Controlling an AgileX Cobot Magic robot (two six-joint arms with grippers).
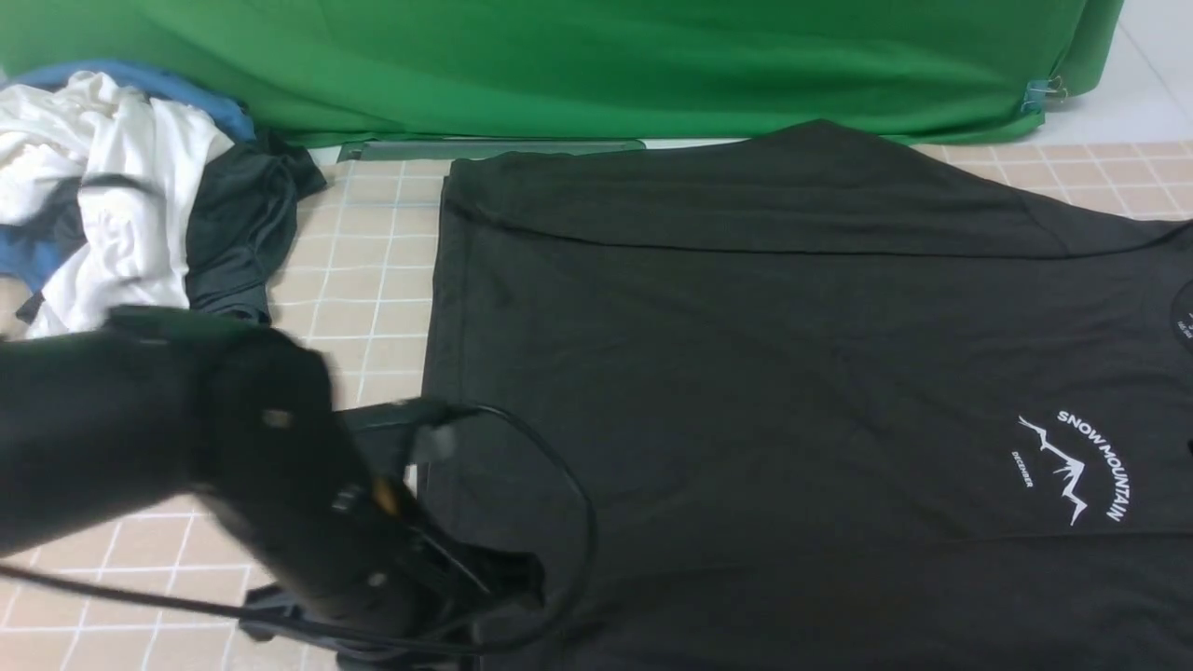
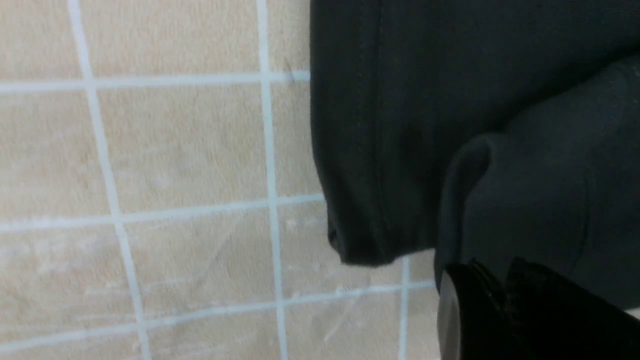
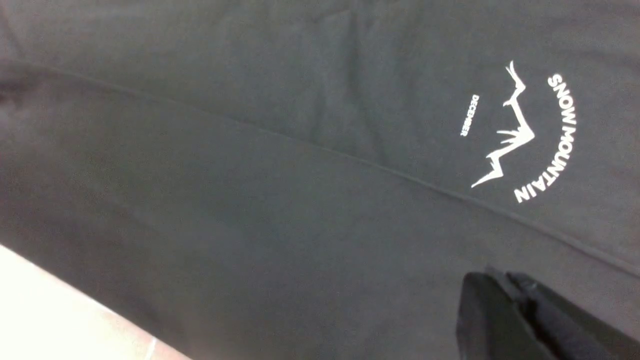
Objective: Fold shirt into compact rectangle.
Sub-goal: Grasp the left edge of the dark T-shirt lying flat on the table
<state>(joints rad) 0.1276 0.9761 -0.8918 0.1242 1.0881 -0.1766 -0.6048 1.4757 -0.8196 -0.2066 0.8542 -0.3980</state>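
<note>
The shirt (image 1: 764, 354) is laid out flat on the desk (image 1: 363, 280), filling the middle and right of the front view. It's cut off at the right and near edges, so the full outline can't be made out. A strip along its far edge is folded over onto the body. The white SNOW MOUNTAIN print (image 1: 1081, 466) sits far to the right, turned sideways.

The shirt's near left corner is mostly hidden in the front view by the blurred left arm (image 1: 186, 438) and its looping cable (image 1: 582, 503), so nothing can be read there about the grip. The left wrist view helps a bit. The stitched hem corner of the shirt (image 2: 360, 150) is seen lying on the tiled desk (image 2: 175, 165), with a raised bulge of black cloth right beside it. Only a tip of the left fingers (image 2: 480, 310) is caught at the frame edge, against that bulge. Whether they're spread or pinching cloth can't be told.

The right fingers (image 3: 500, 320) are only seen in the right wrist view, pressed together well above the desk, near a long fold line that runs below the print (image 3: 525, 135). Whether any cloth is caught between them can't be told.

Off at the far left, only in the front view, a heap of clothes is piled: a white garment (image 1: 121, 186), a dark grey garment (image 1: 242, 233) and something blue (image 1: 158, 84). A green cloth (image 1: 559, 65) is hung behind the desk.
</note>
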